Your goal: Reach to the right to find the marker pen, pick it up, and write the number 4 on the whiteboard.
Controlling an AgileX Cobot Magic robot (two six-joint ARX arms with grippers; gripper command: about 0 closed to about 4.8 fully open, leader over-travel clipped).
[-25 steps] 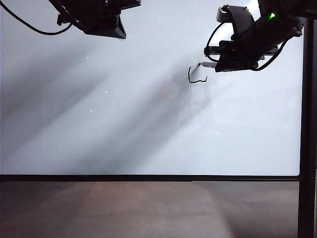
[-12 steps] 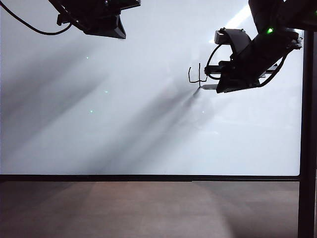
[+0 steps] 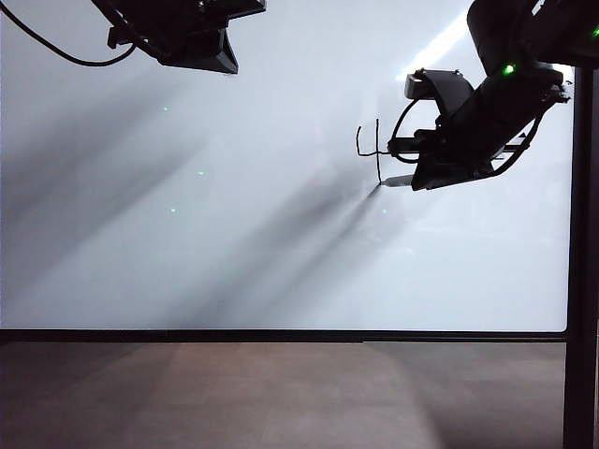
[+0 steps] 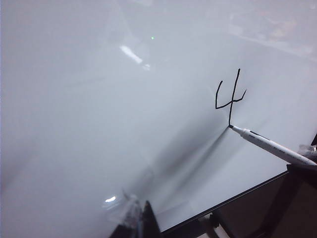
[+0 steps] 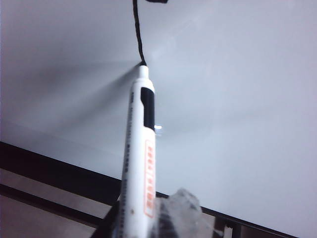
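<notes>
The right pincer (image 3: pixel 412 178) clamps the light, rigid, slippery grey-white plastic marker pen (image 5: pixel 138 163) mid-barrel, tip on the glossy whiteboard (image 3: pixel 234 243). The left pincer (image 3: pixel 201 51) hangs apart, its jaw state indeterminable.

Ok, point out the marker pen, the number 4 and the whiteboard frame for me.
marker pen (image 5: pixel 138 163): right wrist view, middle of the white barrel.
number 4 (image 4: pixel 232 101): left wrist view, on the crossing of its strokes.
whiteboard frame (image 3: pixel 281 335): exterior view, lower black edge.

Your white marker pen (image 5: pixel 138 163) leans tilted, dark tip touching the glossy whiteboard (image 3: pixel 234 243) at the foot of the number 4 (image 4: pixel 229 99)'s long black stroke.
</notes>
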